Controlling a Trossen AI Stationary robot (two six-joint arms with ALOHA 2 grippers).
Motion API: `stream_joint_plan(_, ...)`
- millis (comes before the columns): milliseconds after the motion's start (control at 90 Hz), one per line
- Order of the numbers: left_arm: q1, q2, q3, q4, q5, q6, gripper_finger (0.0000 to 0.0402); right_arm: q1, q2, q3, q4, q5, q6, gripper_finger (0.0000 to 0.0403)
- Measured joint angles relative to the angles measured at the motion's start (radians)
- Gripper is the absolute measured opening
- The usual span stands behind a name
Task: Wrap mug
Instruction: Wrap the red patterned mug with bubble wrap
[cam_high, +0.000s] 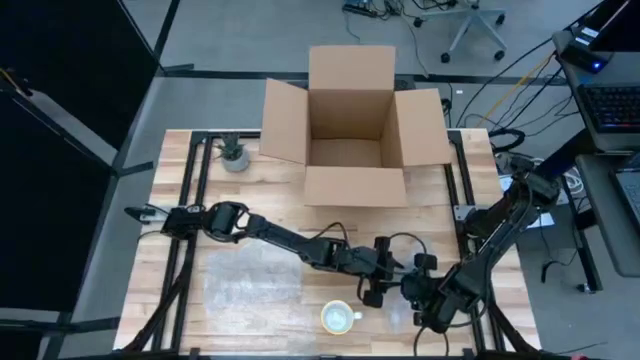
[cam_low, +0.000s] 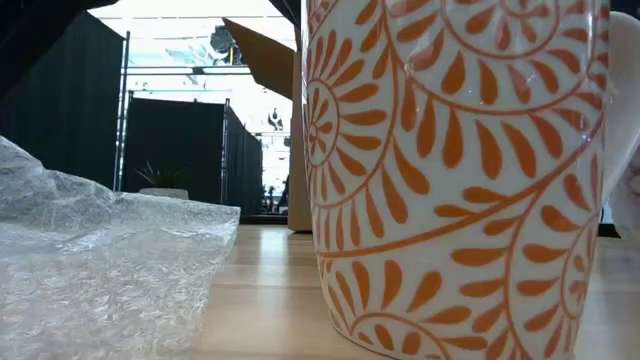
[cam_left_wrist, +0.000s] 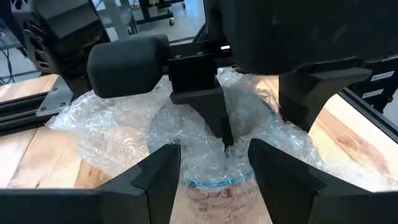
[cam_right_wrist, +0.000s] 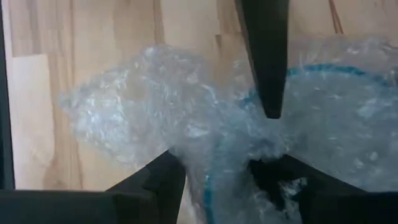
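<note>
A mug with a blue rim line (cam_left_wrist: 214, 183) lies bundled in clear bubble wrap (cam_left_wrist: 124, 124) near the table's front right, between my two grippers. My left gripper (cam_left_wrist: 214, 180) reaches in from the table's left (cam_high: 380, 285) and is shut on the bundle. My right gripper (cam_right_wrist: 217, 186) comes from the right (cam_high: 420, 300) and is shut on the wrap too. A second, bare white mug with orange leaf swirls (cam_high: 338, 318) stands upright at the front edge and fills the low view (cam_low: 460, 180). My left gripper has the wrapped mug's rim end (cam_left_wrist: 211, 168) between its two fingers, with wrap filling the gap. The bundle rests on the table. Whether the fingers grip the mug wall or only the wrap, I cannot tell. My right gripper pinches bunched bubble wrap (cam_right_wrist: 214, 158) at the blue rim line between its two fingers, pointing down at the bundle. One finger seems to be inside the rim line and one outside. In the left wrist view one of its fingertips (cam_left_wrist: 225, 134) digs into the wrap.
A loose sheet of bubble wrap (cam_high: 250, 282) lies flat at the front left. An open cardboard box (cam_high: 355, 130) stands at the far middle, and a small potted plant (cam_high: 235, 155) is at the far left. Black rails (cam_high: 190, 200) run along the table's sides.
</note>
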Motion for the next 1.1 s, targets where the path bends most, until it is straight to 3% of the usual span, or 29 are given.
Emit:
stream_joint_plan(233, 0.0, 0.002, -0.001, 0.015, 0.0, 0.0, 0.0187, 0.002, 0.003, -0.003, 0.009, 0.074, -0.004, 0.0167)
stream_joint_plan(500, 0.001, 0.002, -0.001, 0.017, 0.001, 0.0, 0.0187, 0.001, 0.003, -0.003, 0.01, 0.068, -0.009, 0.0157)
stream_joint_plan(944, 0.014, 0.004, -0.001, 0.061, 0.009, 0.031, 0.0187, -0.001, 0.001, -0.001, 0.015, 0.022, -0.033, 0.0034)
stream_joint_plan(1100, 0.03, 0.006, -0.004, 0.117, 0.014, 0.011, 0.0187, 0.01, 0.0, 0.0, 0.014, -0.014, -0.084, 0.0027)
